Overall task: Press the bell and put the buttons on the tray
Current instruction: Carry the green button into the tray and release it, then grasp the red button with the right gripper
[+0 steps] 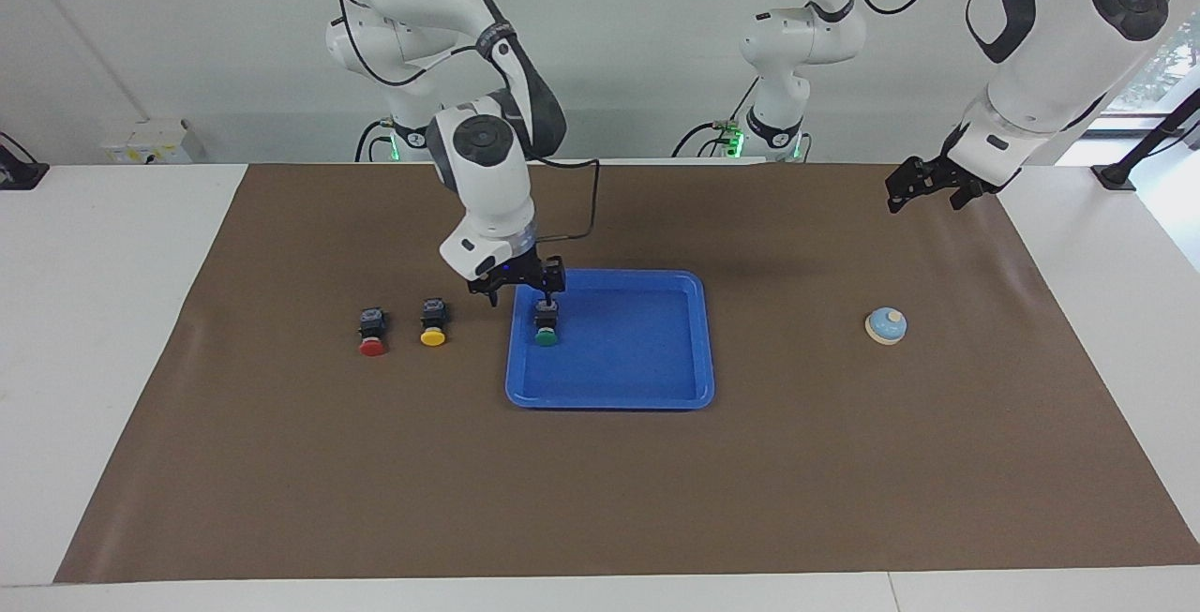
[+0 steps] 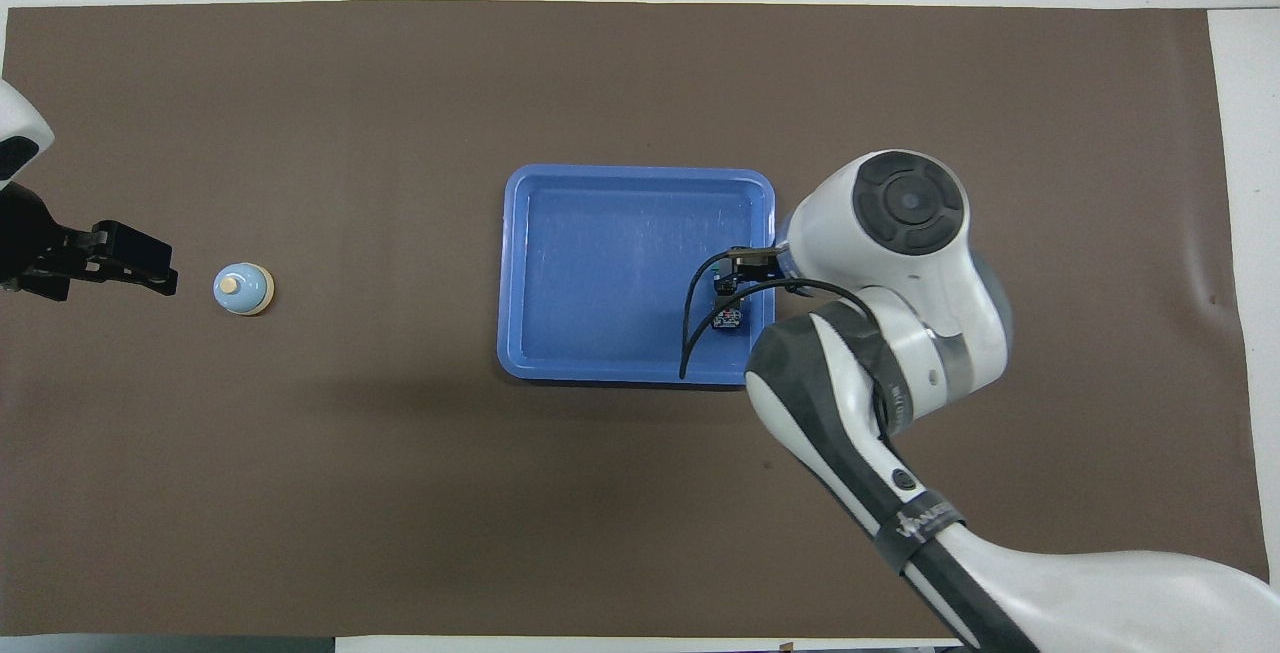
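The right end effector (image 1: 517, 289) hangs open over the tray's (image 1: 698, 340) edge — the green button (image 1: 546, 324) sits released; light, rigid — grip its boxy body. The left end effector (image 1: 928, 188) waits, open.

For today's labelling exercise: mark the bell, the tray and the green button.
bell (image 1: 885, 324), facing view, on its blue dome.
tray (image 1: 637, 350), facing view, on its bare floor.
green button (image 1: 546, 336), facing view, on its green cap.

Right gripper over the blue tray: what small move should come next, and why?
Probably lift clear and swing toward the yellow-capped push button. The right gripper stands open above the green-capped push button, which rests in the flat blue plastic tray; yellow and the red-capped push button lie outside.
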Tool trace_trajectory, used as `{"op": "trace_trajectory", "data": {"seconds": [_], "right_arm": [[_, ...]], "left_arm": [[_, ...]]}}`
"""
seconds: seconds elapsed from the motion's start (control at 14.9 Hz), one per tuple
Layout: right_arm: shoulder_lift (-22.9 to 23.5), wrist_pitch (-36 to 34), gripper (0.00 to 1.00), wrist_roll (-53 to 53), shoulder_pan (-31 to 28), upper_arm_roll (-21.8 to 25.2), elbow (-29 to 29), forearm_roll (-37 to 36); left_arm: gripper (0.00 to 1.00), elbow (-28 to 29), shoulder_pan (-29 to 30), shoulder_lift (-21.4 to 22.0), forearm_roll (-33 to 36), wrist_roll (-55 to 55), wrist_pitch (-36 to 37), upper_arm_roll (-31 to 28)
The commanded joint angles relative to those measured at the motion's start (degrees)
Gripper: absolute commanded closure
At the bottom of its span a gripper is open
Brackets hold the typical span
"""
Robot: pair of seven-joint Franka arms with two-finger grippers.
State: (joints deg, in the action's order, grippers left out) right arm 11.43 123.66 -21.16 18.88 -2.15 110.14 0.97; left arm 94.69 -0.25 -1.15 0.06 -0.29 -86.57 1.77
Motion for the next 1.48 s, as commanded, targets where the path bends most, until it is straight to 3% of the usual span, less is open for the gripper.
{"op": "trace_trajectory", "data": {"seconds": [0.0, 0.4, 0.54, 0.67, 0.87, 1.01, 1.21, 1.28, 1.41], "right_arm": [[-2.11, 1.04, 0.0, 8.13, -6.38, -0.48, 4.01, -0.27], [-3.96, 7.2, 0.0, 31.86, -19.84, -0.49, 12.02, 0.34], [-4.13, 10.44, 0.0, 34.07, -22.13, -0.57, 14.83, 0.43], [-5.1, 13.87, 0.15, 34.17, -22.05, -0.57, 18.26, 0.52], [-4.49, 15.29, 0.16, 34.35, -22.66, -0.66, 19.76, 0.61], [-4.4, 15.38, 0.33, 34.44, -22.92, -0.66, 19.85, 0.61], [-4.4, 15.21, 0.86, 34.61, -23.54, -0.66, 19.85, 0.61], [-4.4, 15.29, 1.0, 34.52, -23.54, -0.66, 19.77, 0.61], [-4.49, 14.16, 1.0, 34.09, -22.93, -0.75, 17.85, 0.61]], "left_arm": [[0.0, -0.56, 0.25, 0.27, -0.23, -0.5, 0.17, 0.07], [0.0, -0.56, 0.25, 0.27, -0.23, -0.5, 0.17, 0.07], [0.0, -0.56, 0.25, 0.27, -0.23, -0.5, 0.17, 0.07], [0.0, -0.56, 0.25, 0.27, -0.23, -0.5, 0.17, 0.07], [0.0, -0.56, 0.25, 0.27, -0.23, -0.5, 0.17, 0.16], [0.0, -0.56, 0.25, 0.27, -0.23, -0.5, 0.17, 0.07], [0.0, -0.56, 0.25, 0.27, -0.23, -0.5, 0.17, 0.07], [0.0, -0.56, 0.25, 0.27, -0.23, -0.5, 0.17, 0.07], [0.0, -0.56, 0.34, 0.27, -0.23, -0.5, 0.17, 0.07]]}}
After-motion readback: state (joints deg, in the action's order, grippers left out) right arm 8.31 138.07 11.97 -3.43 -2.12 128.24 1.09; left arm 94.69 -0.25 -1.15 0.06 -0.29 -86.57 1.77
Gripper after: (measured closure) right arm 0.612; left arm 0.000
